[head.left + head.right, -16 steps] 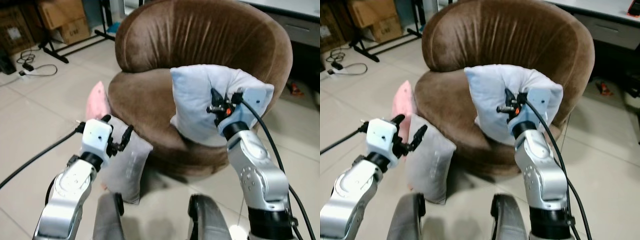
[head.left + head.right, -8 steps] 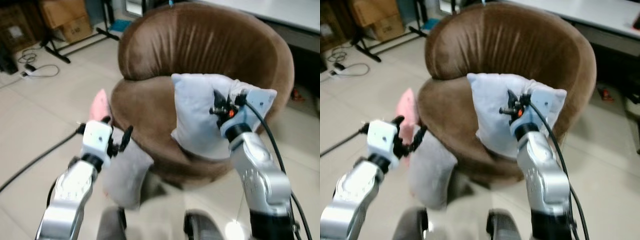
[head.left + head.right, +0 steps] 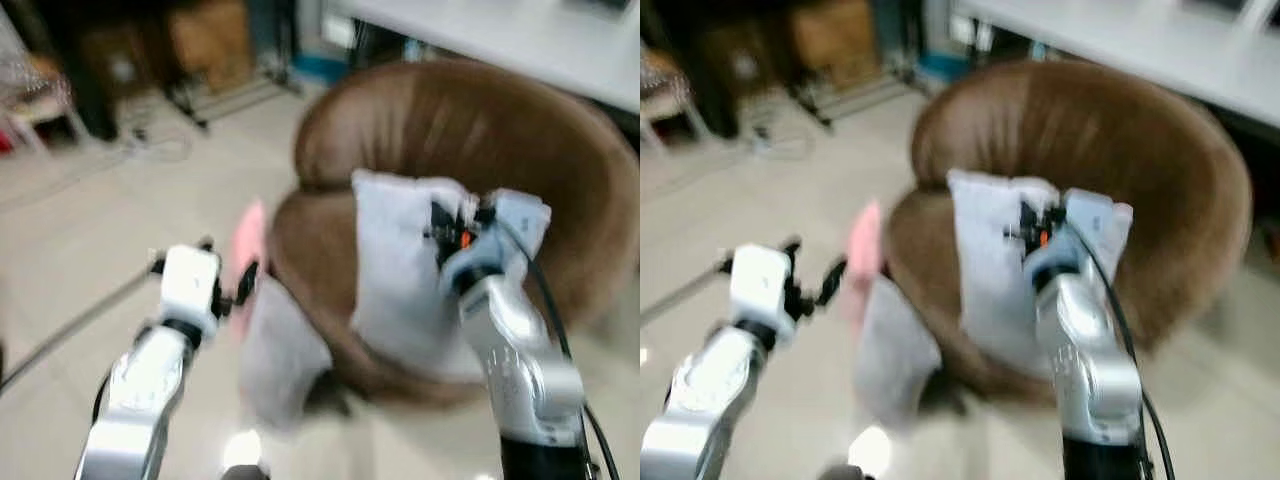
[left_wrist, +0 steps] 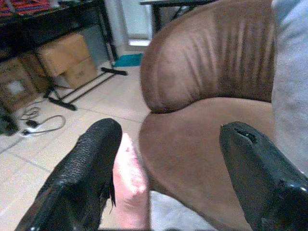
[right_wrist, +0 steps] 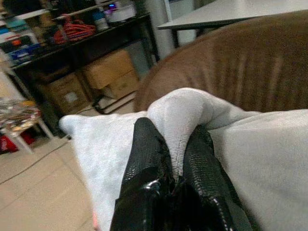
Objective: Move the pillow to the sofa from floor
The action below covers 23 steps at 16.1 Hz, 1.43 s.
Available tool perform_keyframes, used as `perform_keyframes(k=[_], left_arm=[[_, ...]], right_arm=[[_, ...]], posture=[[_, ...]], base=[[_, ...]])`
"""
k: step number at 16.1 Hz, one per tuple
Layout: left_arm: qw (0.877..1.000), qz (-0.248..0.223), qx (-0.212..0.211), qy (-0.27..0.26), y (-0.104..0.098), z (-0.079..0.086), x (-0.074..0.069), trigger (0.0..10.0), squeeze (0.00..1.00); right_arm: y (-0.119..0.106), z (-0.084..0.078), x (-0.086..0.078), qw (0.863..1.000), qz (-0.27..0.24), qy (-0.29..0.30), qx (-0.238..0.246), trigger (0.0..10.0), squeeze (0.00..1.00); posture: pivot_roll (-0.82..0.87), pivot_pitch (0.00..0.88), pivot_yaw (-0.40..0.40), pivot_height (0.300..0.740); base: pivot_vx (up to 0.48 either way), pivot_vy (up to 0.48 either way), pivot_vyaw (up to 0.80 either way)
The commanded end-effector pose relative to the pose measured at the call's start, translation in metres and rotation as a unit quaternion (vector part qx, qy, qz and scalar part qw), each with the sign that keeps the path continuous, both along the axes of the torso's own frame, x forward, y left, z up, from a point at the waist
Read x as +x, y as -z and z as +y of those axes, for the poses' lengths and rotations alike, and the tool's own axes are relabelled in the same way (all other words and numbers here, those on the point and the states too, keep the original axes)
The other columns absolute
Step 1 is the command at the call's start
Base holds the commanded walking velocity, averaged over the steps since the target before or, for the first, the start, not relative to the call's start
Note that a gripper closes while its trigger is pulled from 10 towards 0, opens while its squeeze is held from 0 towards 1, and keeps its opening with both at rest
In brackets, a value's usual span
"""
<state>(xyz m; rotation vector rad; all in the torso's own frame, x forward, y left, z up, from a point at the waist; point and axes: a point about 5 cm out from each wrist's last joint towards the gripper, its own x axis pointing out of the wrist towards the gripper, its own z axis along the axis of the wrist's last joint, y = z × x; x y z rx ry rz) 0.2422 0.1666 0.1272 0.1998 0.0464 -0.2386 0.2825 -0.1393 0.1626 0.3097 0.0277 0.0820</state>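
Camera swung, view blurred; right hand (image 5: 173,168) still pinches white pillow (image 3: 400,265) over sofa (image 3: 500,130); left hand (image 4: 168,173) open, empty.

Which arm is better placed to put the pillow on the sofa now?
The right. Its gripper is shut on the pillow, held over the sofa seat. The left gripper is open and empty, beside the sofa.

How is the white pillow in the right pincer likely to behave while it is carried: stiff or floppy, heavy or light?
Probably soft and floppy: in the right wrist view the right pincer bunches a fold of the white pillow. Likely light for its size, since that one pinch holds it up in front of the brown sofa. It may sag or swing from that small grip.
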Motion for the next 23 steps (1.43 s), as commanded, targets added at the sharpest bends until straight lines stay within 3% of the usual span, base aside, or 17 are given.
perform_keyframes(k=[1, 7, 12, 16, 23], left_arm=[[1.0, 0.002, 0.004, 0.001, 0.002, -0.002, 0.0, 10.0, 0.0], [1.0, -0.001, 0.02, 0.013, 0.001, -0.005, 0.001, 10.0, 0.0], [1.0, -0.004, 0.023, 0.016, 0.0, -0.006, 0.003, 10.0, 0.0], [1.0, -0.005, 0.014, 0.014, 0.0, -0.005, 0.003, 10.0, 0.0], [0.999, -0.023, -0.007, 0.022, -0.006, -0.003, 0.001, 10.0, 0.0]], right_arm=[[-0.01, 0.0, -0.002, 1.0, -0.023, -0.006, 0.01, 10.0, 0.0], [-0.005, -0.003, -0.003, 1.0, -0.011, 0.017, 0.009, 10.0, 0.0], [-0.008, -0.004, 0.0, 0.998, -0.028, 0.016, -0.052, 10.0, 0.0], [-0.008, -0.002, -0.003, 0.999, -0.032, -0.003, -0.029, 10.0, 0.0], [-0.006, 0.006, -0.006, 0.999, -0.032, -0.03, -0.007, 10.0, 0.0]], posture=[[-0.01, 0.0, -0.04, 0.74], [-0.01, 0.0, -0.029, 0.74], [-0.01, 0.0, -0.023, 0.74], [-0.01, 0.0, -0.025, 0.74], [0.0, 0.0, -0.035, 0.74]], base=[[0.0, 0.0, 0.0], [0.0, -0.252, 0.0], [0.0, -0.41, 0.0], [0.0, -0.381, 0.0], [0.097, 0.0, 0.0]])
